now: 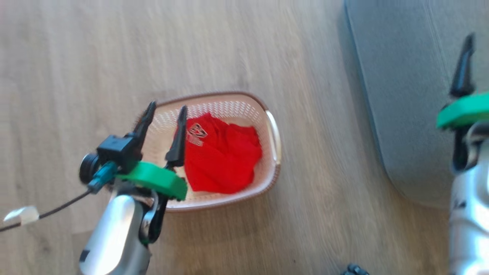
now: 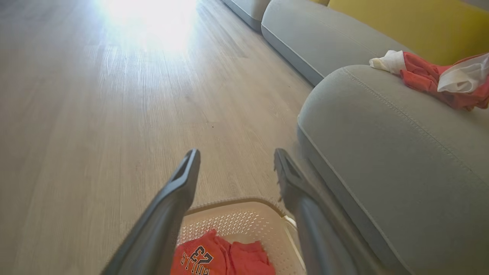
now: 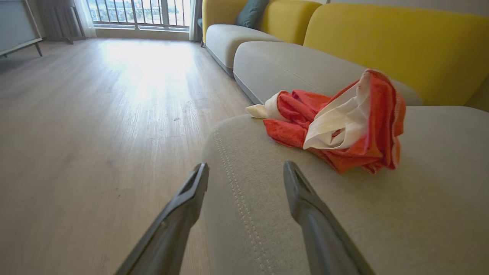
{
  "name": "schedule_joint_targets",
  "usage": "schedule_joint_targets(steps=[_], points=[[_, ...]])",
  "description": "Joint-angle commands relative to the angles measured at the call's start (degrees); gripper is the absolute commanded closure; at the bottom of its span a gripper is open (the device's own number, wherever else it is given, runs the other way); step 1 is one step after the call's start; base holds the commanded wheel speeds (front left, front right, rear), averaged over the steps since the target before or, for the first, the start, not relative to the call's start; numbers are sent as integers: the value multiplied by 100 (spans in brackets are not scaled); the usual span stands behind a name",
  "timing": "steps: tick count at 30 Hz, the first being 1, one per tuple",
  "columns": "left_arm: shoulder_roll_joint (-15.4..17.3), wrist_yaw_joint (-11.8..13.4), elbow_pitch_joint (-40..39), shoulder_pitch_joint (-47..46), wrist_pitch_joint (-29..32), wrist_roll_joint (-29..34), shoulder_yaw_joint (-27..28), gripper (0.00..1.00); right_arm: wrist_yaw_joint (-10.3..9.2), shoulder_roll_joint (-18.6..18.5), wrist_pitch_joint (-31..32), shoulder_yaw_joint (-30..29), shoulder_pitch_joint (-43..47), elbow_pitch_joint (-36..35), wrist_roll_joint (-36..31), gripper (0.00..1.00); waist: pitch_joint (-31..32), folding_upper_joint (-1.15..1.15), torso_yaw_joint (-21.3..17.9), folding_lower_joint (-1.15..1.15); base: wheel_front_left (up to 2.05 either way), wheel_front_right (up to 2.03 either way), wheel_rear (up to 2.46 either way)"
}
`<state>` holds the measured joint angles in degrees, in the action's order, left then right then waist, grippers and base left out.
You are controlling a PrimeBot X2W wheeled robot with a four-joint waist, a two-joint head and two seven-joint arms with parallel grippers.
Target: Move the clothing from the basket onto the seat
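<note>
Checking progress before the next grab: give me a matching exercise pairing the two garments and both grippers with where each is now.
1. lettered red garment
2. red-and-white garment
3. left gripper
4. right gripper

A. open, by the seat's rounded edge
B. lying on the seat
C. inside the basket
D. open, over the basket

Pairs: 1-C, 2-B, 3-D, 4-A

The basket (image 1: pixel 273 142) (its left rim) is partly hidden behind the left gripper (image 1: pixel 168 106).
</note>
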<state>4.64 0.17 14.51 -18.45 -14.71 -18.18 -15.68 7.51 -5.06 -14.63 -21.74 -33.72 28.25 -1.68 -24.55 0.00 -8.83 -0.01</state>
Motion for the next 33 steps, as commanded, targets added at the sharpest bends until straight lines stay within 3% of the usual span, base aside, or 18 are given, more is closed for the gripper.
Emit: schedule_joint_targets(steps=[1,8,16,25,33], points=[[16,-5,-128,57,-29,6,224,0,-2,18,-36,135,-10,-224,46,0,404,0,383,1,0,0,0],[-44,-105,-11,423,-29,192,944,0,-2,194,-36,735,1106,-746,370,0,957,0,766,1,0,0,0],[-123,-280,196,630,-29,425,1469,0,-2,216,-37,1443,1909,-791,409,0,1404,0,976,1,0,0,0],[-172,-328,290,1020,-29,394,1641,0,-2,217,-37,1797,2474,-763,456,0,1891,0,925,1,0,0,0],[-175,-247,264,1213,-29,254,1517,0,-2,218,-37,1751,2547,-732,354,0,2038,0,842,1,0,0,0]])
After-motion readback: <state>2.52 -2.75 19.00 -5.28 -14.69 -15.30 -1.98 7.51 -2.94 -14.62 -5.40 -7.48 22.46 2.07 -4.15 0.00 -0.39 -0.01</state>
